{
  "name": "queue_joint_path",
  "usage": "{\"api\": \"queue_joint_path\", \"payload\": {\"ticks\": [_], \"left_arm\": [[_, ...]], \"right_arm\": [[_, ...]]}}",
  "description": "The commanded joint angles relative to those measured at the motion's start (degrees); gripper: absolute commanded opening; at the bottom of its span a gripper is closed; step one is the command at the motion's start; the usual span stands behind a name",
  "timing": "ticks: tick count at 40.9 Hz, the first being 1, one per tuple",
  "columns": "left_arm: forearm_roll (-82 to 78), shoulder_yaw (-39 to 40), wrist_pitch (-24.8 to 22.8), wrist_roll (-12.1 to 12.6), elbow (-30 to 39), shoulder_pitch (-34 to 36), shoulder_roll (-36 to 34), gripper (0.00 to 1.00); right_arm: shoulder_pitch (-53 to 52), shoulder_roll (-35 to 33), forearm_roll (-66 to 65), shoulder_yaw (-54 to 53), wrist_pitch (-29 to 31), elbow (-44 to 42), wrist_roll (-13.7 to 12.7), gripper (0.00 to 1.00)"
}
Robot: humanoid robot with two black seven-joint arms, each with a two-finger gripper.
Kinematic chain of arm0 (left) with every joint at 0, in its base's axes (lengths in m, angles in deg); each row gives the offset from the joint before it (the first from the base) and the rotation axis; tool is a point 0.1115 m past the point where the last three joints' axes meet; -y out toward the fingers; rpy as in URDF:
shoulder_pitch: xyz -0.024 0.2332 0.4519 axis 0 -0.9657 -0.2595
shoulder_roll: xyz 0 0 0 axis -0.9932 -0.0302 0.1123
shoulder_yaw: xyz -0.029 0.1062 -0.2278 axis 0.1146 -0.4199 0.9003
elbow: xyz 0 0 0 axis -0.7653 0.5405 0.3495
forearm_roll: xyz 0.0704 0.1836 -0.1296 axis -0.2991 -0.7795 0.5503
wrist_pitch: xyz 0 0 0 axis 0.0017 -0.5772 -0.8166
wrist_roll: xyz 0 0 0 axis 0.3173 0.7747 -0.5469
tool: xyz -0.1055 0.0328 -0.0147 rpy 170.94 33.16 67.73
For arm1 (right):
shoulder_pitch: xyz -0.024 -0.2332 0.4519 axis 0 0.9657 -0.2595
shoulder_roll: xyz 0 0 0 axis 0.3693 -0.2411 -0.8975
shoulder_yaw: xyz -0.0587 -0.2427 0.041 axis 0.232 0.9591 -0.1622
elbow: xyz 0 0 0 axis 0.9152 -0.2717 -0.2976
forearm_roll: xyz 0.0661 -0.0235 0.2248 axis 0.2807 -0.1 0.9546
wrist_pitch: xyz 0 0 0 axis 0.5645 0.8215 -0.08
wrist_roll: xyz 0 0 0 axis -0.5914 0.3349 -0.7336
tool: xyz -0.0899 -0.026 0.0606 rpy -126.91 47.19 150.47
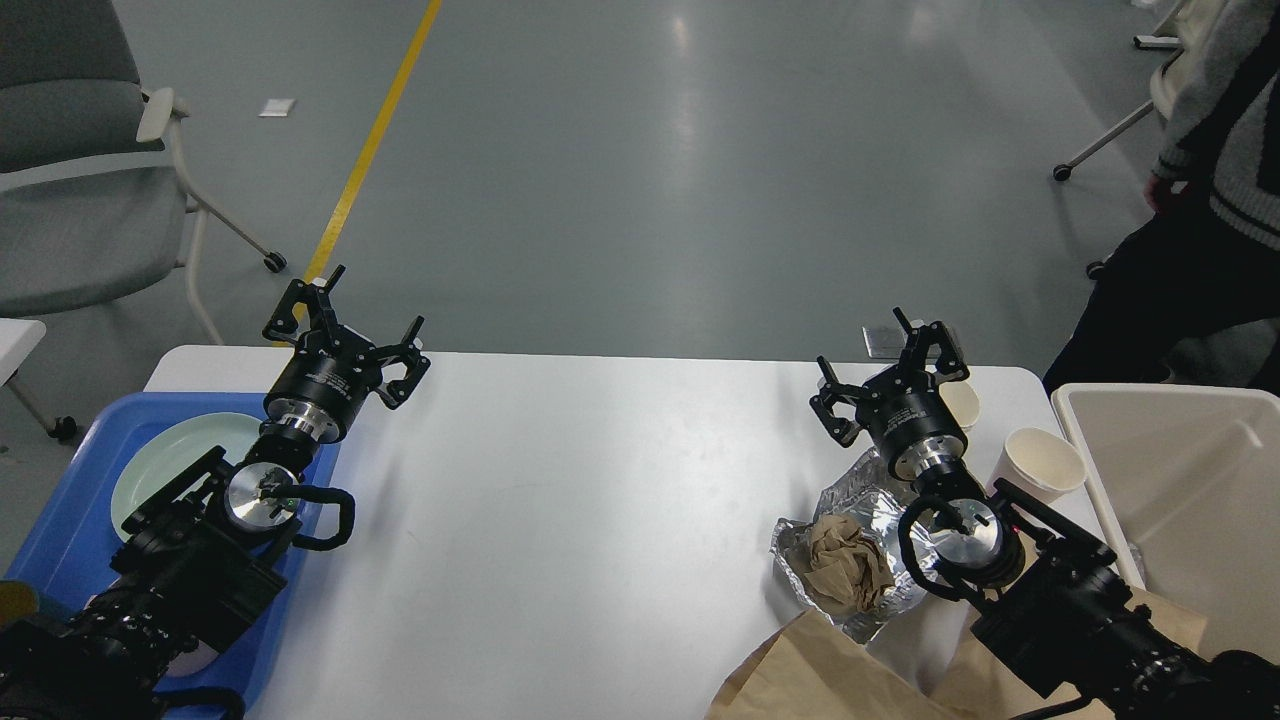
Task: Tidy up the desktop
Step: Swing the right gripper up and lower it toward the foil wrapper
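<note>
**Two grippers spread and empty; rubbish clustered at right near corner**

Two arms hover above the desktop [600, 520], neither holding anything. Left gripper [350, 335]: fingers splayed, released, above the far left edge beside the blue tray [70, 530], which carries a pale green plate [170, 465]. Right gripper [885, 375]: fingers also apart, nothing between them, above the far right part of the top.

Step in hand, as judged: collect the rubbish on the right for the beige bin [1170, 480]. Crumpled foil [850, 495] with a brown paper wad [845, 565] on it lies directly near-side of the right gripper; two paper cups [1040, 465] stand between arm and bin; a brown paper bag [810, 670] overhangs the near edge.

Advice: take the wad first, pinching from above at its crown; foil is slippery and may slide.

Room: the centre of the top is bare and free for travel. Tight spots are the bin wall touching the right edge and the cups, easily toppled by the forearm. A person [1200, 200] stands far right.
</note>
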Motion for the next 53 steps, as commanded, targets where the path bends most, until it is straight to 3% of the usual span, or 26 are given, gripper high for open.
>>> {"api": "queue_joint_path", "payload": {"ticks": [1, 8, 17, 24, 33, 35, 39, 47, 52, 53], "left_arm": [[0.0, 0.0, 0.0, 0.0, 0.0, 0.0, 0.0, 0.97], [0.0, 0.0, 0.0, -0.1, 0.0, 0.0, 0.0, 0.97], [0.0, 0.0, 0.0, 0.0, 0.0, 0.0, 0.0, 0.97], [0.0, 0.0, 0.0, 0.0, 0.0, 0.0, 0.0, 0.97], [0.0, 0.0, 0.0, 0.0, 0.0, 0.0, 0.1, 0.97], [0.0, 0.0, 0.0, 0.0, 0.0, 0.0, 0.1, 0.97], [0.0, 0.0, 0.0, 0.0, 0.0, 0.0, 0.1, 0.97], [0.0, 0.0, 0.0, 0.0, 0.0, 0.0, 0.1, 0.97], [0.0, 0.0, 0.0, 0.0, 0.0, 0.0, 0.1, 0.97], [0.0, 0.0, 0.0, -0.1, 0.0, 0.0, 0.1, 0.97]], "right_arm": [[-0.1, 0.4, 0.0, 0.0, -0.4, 0.0, -0.1, 1.00], [-0.8, 0.6, 0.0, 0.9, -0.4, 0.4, -0.4, 1.00], [-15.1, -5.3, 0.0, 7.0, -0.4, -3.1, -0.4, 1.00], [-25.0, -8.4, 0.0, 23.9, -0.4, -9.1, -0.4, 1.00], [-40.8, -13.8, -0.2, 59.0, 0.7, -7.8, -0.4, 1.00], [-48.3, -14.5, -0.2, 73.1, 0.8, -5.6, -0.4, 1.00], [-57.7, -20.4, -0.1, 86.7, 0.9, 0.6, -0.5, 1.00], [-69.4, -25.8, -0.2, 103.9, 1.7, 11.8, -0.7, 1.00], [-75.6, -24.5, -0.2, 112.3, 6.3, 20.2, -0.4, 1.00], [-78.2, -24.2, -0.3, 113.2, 10.2, 24.3, -0.7, 1.00]]}}
